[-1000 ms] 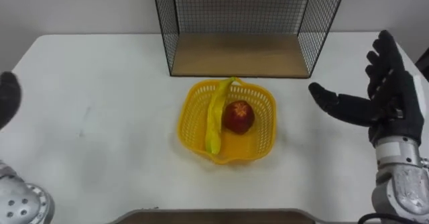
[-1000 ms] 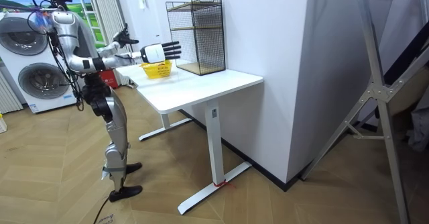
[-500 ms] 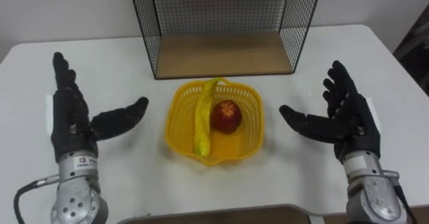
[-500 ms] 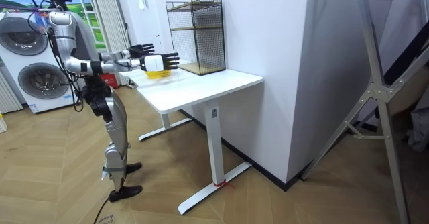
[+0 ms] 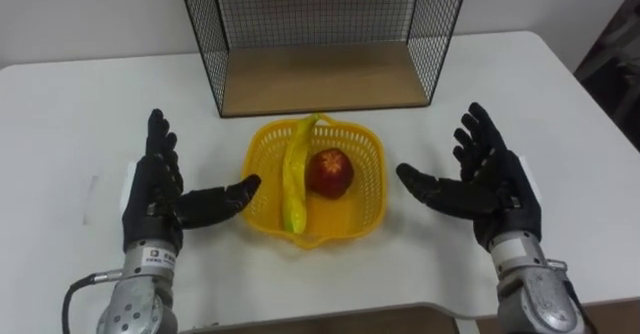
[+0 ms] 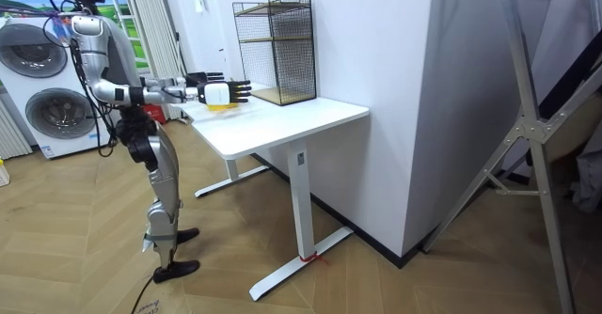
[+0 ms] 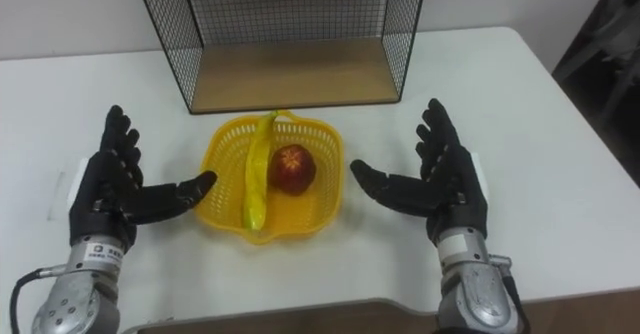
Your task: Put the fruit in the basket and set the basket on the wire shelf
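Observation:
A yellow plastic basket (image 5: 368,160) (image 7: 222,210) sits on the white table (image 5: 80,104), holding a red apple (image 5: 328,172) (image 7: 292,168) and a yellow banana (image 5: 294,179) (image 7: 257,179). My left hand (image 5: 160,194) (image 7: 108,196) hovers open just left of the basket, its thumb close to the rim. On the other side, my right hand (image 5: 487,186) (image 7: 446,189) is open too, thumb pointing at the basket, a small gap apart. The black wire shelf (image 5: 320,74) (image 7: 290,69) with a wooden floor stands right behind the basket. In the room view I stand at the table's end, both arms stretched over it.
The wire shelf (image 6: 277,41) sits at the table's (image 6: 282,117) far side against the wall. Washing machines (image 6: 38,79) stand behind me. Bare tabletop lies on both sides of the basket.
Both hands have moved inward toward the basket, the left one dropping lower and closer. The basket and fruit have stayed put; the camera shifted slightly.

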